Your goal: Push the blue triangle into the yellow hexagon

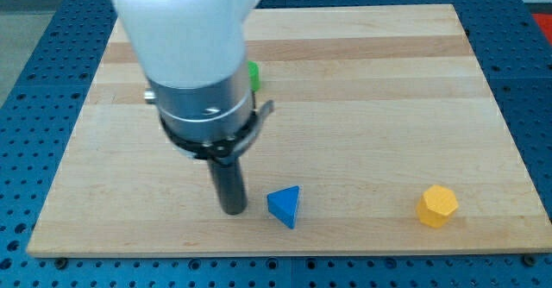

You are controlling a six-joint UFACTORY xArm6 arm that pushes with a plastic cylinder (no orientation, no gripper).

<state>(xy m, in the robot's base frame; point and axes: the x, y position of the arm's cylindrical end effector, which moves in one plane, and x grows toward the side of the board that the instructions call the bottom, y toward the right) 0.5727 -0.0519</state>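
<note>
The blue triangle (pixel 285 206) lies on the wooden board (pixel 371 107) near the view's bottom, about the middle. The yellow hexagon (pixel 438 206) lies to the view's right of it, near the bottom edge, with a wide gap between the two. My tip (pixel 233 210) stands on the board just left of the blue triangle, a small gap apart from it. The rod hangs from the large white and grey arm body above it.
A green block (pixel 254 75) shows partly behind the arm body at the view's upper middle; its shape is hidden. The board's bottom edge runs just below the blocks. A blue perforated table surrounds the board.
</note>
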